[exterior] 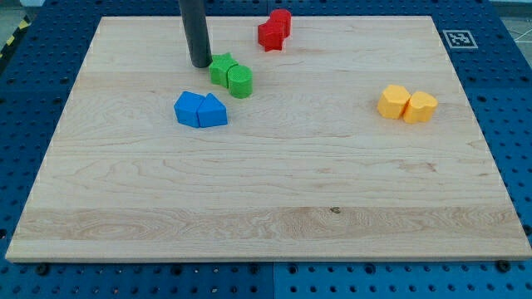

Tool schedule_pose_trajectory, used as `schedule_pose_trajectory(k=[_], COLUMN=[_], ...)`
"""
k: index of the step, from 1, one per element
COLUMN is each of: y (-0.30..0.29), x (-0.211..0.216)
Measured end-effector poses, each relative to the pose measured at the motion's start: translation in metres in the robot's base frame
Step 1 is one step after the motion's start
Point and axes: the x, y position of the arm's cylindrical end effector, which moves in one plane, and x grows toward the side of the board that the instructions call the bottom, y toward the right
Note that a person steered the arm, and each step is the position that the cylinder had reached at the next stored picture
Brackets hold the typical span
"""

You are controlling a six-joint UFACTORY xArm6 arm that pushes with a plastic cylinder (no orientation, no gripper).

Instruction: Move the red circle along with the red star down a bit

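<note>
Blue blocks (pixel 200 110) are sitting a little below my tip (pixel 200 64); no gripper is fitted, only the rod. Green star (pixel 221 68) and green circle (pixel 240 81) are lying beside it on the desk (pixel 274 224). Red circle (pixel 282 22) and red star (pixel 269 36) are touching, up-right, probably awaiting a push from above. Yellow blocks (pixel 407 105) are lying far right.

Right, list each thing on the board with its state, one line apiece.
My tip: on the wooden board, just left of the green star block.
Red blocks: two touching, near the view's top edge, shapes unclear.
Green star block: touching the green round block.
Blue blocks: two touching.
Yellow blocks: two touching, at the view's right.
</note>
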Motion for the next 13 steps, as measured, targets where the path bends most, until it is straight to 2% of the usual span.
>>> schedule_pose_trajectory(k=[1, 3, 6, 7, 11, 13], y=[0.000, 0.056, 0.090, 0.118, 0.208, 0.211], x=[-0.008, -0.016, -0.100, -0.112, -0.112, -0.107])
